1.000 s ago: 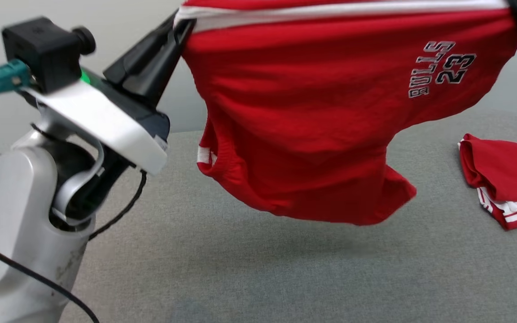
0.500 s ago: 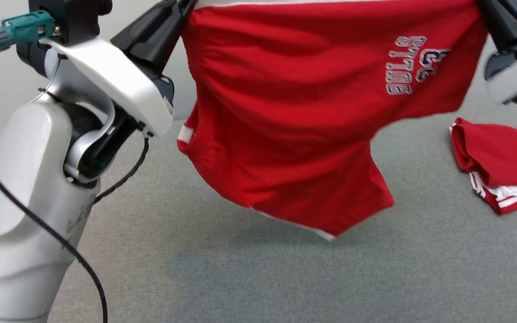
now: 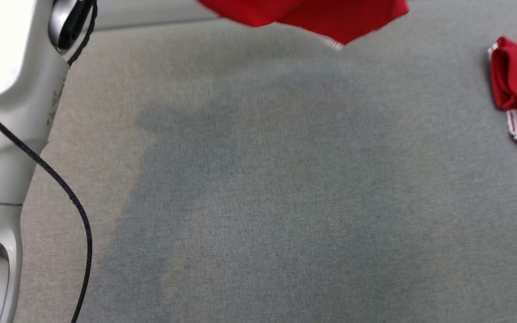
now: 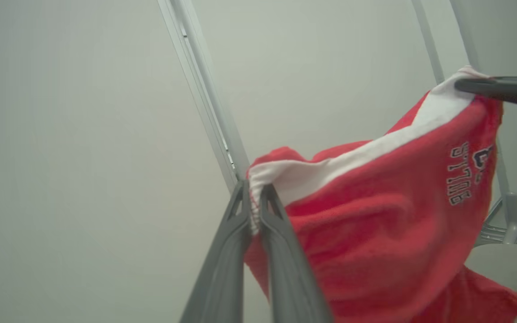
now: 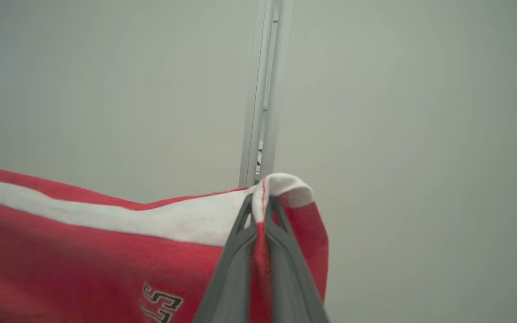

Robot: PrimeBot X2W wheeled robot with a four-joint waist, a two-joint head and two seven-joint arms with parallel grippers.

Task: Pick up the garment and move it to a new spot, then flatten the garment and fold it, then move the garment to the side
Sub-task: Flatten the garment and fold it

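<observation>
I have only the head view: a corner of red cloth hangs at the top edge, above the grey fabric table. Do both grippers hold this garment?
Observer: Yes. The left gripper is shut on one end of the white band of the red fabric garment.
Operator: And the right one?
Observer: The right gripper is shut on the other end of that band.
Operator: Which end has the print?
Observer: The dark-outlined lettering lies near the right gripper's end.

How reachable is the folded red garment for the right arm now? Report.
Probably not: the right gripper is shut on the hanging garment by one end of its white side stripe, so it is occupied, though the folded garment lies uncovered.
</observation>
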